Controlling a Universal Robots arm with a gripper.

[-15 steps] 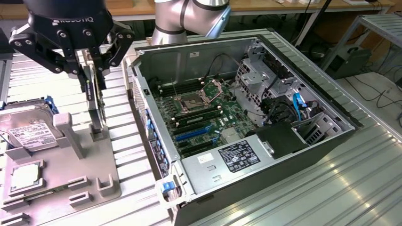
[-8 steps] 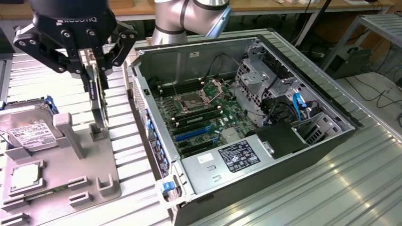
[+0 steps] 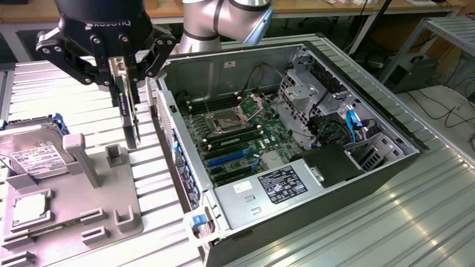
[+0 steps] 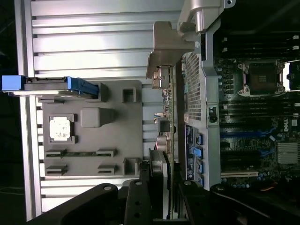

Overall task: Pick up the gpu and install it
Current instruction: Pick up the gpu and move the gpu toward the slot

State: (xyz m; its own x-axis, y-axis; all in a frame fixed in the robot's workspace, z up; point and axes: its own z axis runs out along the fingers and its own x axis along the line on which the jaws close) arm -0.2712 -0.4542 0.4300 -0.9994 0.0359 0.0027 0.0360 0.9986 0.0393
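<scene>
The gpu (image 3: 131, 119) hangs edge-on and upright in my gripper (image 3: 122, 69), which is shut on its upper edge. It is lifted above the slatted table, between the grey fixture (image 3: 104, 194) and the open computer case (image 3: 371, 92). In the wrist view the gpu (image 4: 168, 108) runs away from the gripper (image 4: 161, 187), with its silver end bracket (image 4: 166, 51) at the far end, just outside the case's perforated rear wall (image 4: 194, 89). The motherboard (image 3: 237, 139) lies exposed inside, with blue expansion slots (image 3: 226, 158) near the rear wall.
On the grey fixture stand a silver hard drive (image 3: 30, 150) with blue rails and a small square CPU chip (image 3: 31, 207). Inside the case are a silver power supply (image 3: 286, 183), a drive cage (image 3: 312, 94) and cables. The table is ribbed aluminium.
</scene>
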